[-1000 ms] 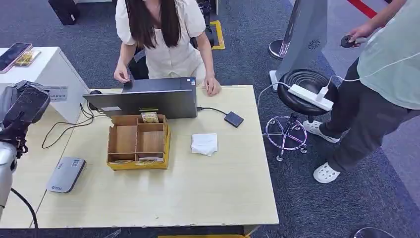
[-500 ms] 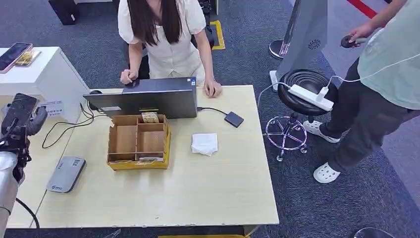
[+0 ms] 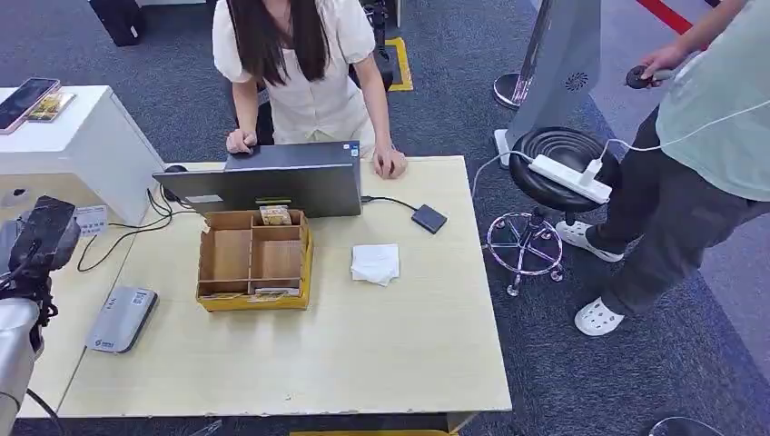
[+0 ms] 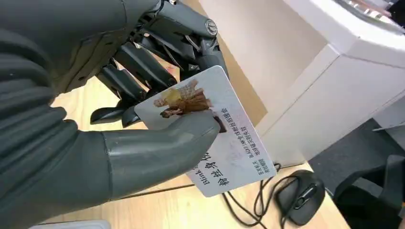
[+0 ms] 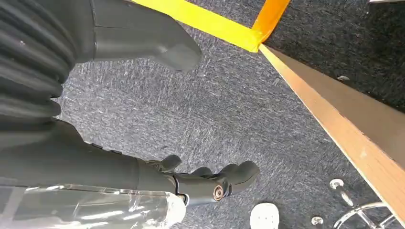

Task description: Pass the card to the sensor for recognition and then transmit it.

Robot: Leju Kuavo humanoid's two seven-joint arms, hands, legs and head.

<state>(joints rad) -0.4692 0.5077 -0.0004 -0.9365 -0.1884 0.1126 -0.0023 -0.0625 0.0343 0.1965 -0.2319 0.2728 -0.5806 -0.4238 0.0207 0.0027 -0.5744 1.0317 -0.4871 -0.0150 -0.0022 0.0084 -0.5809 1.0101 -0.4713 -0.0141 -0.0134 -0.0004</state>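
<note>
My left hand [image 4: 143, 109] pinches the card [image 4: 217, 138] at 9 o'clock of the wooden table [image 3: 363, 345], above the grey sensor [image 3: 121, 319]. My right hand [image 5: 157, 114] hangs unclenched over grey carpet [image 5: 229, 119].

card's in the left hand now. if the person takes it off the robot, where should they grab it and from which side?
Probably the free printed end of the card, which sticks out past the thumb. The left hand pinches the picture end between thumb and fingers, so come from the far end, opposite the palm, gripping both flat faces.
</note>
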